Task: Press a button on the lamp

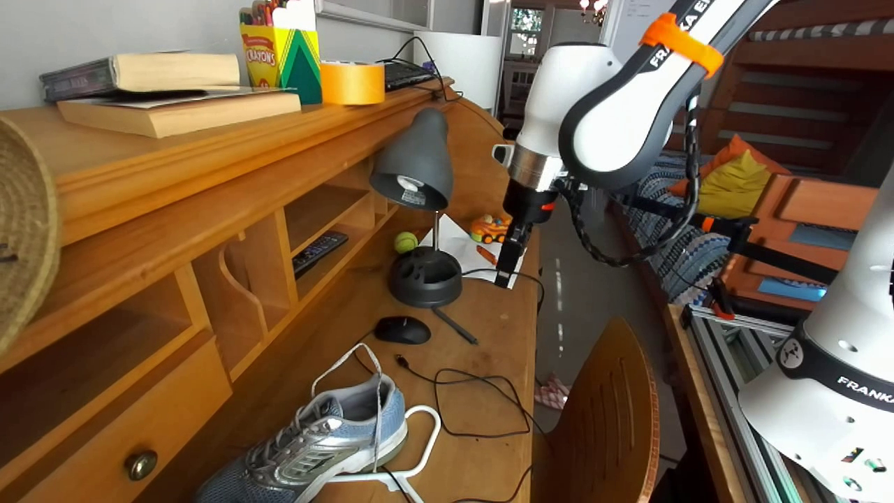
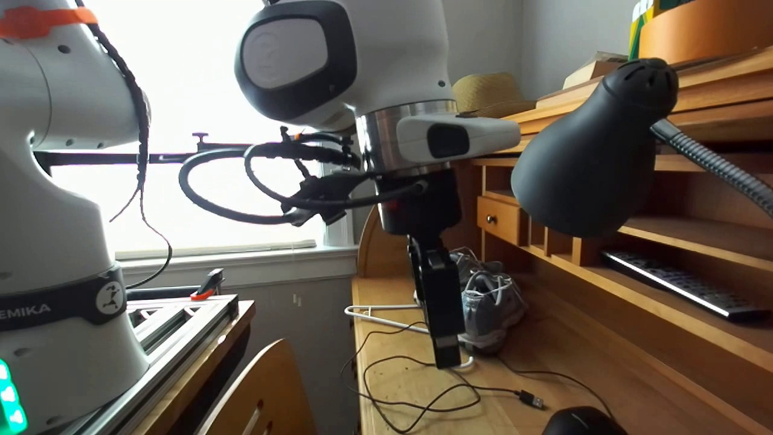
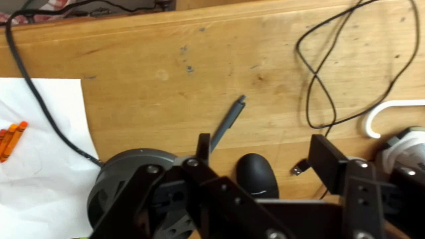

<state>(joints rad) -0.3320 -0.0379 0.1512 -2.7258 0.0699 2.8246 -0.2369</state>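
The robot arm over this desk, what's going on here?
The robot arm is holding nothing: its gripper hangs open above the desk, beside the lamp but not touching it. The job is to press a button on the lamp, and that press is not under way; I can't make out the button. A mouse, a pen and a shoe are also on the desk.
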